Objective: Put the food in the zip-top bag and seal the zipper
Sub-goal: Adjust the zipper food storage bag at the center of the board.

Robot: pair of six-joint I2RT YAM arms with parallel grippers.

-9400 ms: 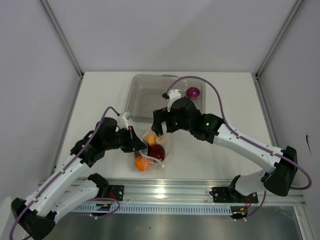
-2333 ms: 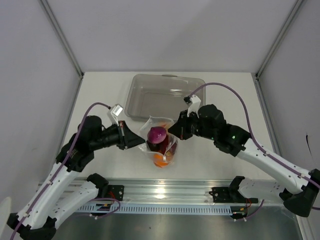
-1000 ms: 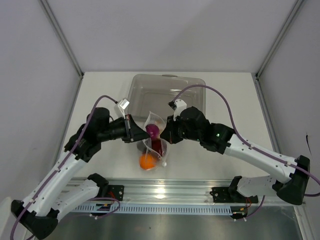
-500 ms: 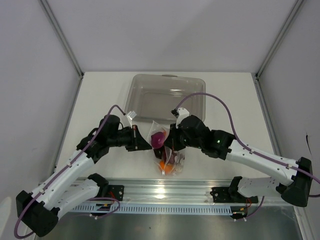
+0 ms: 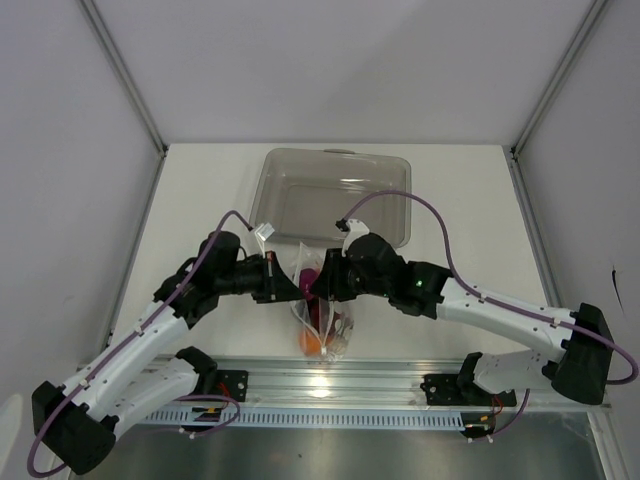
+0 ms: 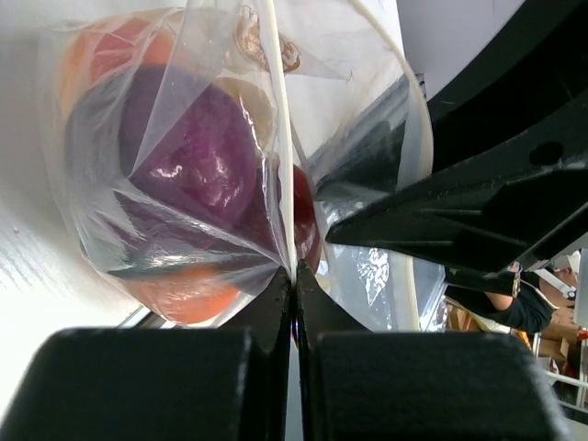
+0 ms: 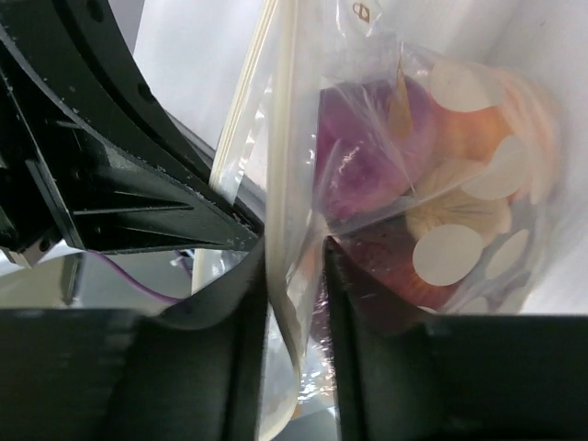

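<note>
Over the near bench (image 5: 200, 180) we're sealing: left pincer (image 6: 294, 276) clamps the zipper strip (image 6: 283, 165) of the clear crinkly bag (image 6: 175, 110), right pincer (image 7: 294, 253) barely parted around it; next, pinch shut.

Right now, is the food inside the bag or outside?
Inside. The purple ball, the orange and the red fruit all show through the clear bag.

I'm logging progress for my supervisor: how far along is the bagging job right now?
Done: the food, including the purple ball and orange, sits inside the zip-top bag; no food shows in the tray. In hand: the left gripper has its jaws shut on the bag's top edge; the right gripper straddles it, jaws apart. Left: the zipper lips look parted, so sealing remains.
</note>
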